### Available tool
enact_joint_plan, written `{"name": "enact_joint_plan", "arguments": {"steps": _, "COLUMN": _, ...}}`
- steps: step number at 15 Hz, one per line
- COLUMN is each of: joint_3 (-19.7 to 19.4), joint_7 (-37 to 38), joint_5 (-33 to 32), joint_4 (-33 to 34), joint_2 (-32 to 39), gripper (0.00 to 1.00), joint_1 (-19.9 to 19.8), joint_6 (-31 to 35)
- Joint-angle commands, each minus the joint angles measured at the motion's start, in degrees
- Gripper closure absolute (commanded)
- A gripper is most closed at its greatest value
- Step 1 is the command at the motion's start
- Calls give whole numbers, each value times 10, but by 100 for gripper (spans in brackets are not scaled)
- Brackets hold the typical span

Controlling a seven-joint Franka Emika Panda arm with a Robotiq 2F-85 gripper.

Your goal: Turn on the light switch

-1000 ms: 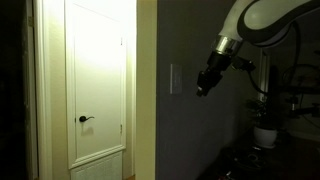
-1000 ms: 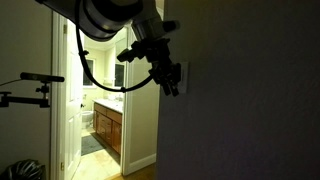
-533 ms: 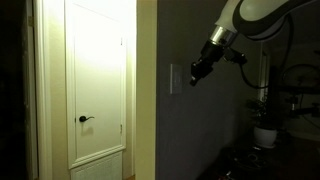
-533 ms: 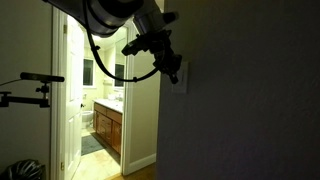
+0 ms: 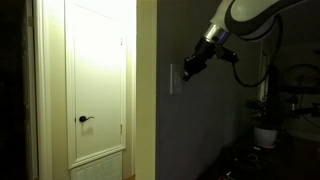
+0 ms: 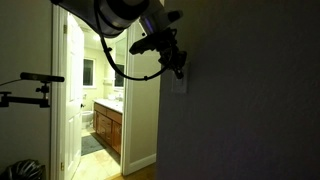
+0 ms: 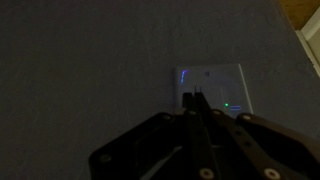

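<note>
Half a second on, an exterior view is showing the gripper (image 5: 189,70) sitting higher and closer, just beside the light switch (image 5: 172,78). In an exterior view, bare wall (image 6: 250,100) is lying open beyond the switch. Wrist view, dim: fingers (image 7: 196,104) are seemingly pressed together, holding nothing, tips overlapping the switch's lower edge.

Dark scene, and nothing reads: no words, numbers or brand marks come through in any view. Up close, the switch (image 7: 220,82) gives only a tiny green dot and a bluish glint, no lettering. The lit door (image 5: 97,80) is plain too.
</note>
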Motion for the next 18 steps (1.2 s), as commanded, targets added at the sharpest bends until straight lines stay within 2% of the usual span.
{"name": "enact_joint_plan", "arguments": {"steps": 1, "joint_3": -3, "joint_7": 12, "joint_5": 14, "joint_4": 29, "joint_2": 26, "gripper": 94, "joint_1": 4, "joint_6": 14}}
{"name": "enact_joint_plan", "arguments": {"steps": 10, "joint_3": -4, "joint_7": 13, "joint_5": 26, "joint_4": 47, "joint_2": 43, "gripper": 94, "joint_1": 5, "joint_6": 17}}
{"name": "enact_joint_plan", "arguments": {"steps": 18, "joint_3": -5, "joint_7": 11, "joint_5": 9, "joint_4": 13, "joint_2": 13, "gripper": 95, "joint_1": 2, "joint_6": 9}}
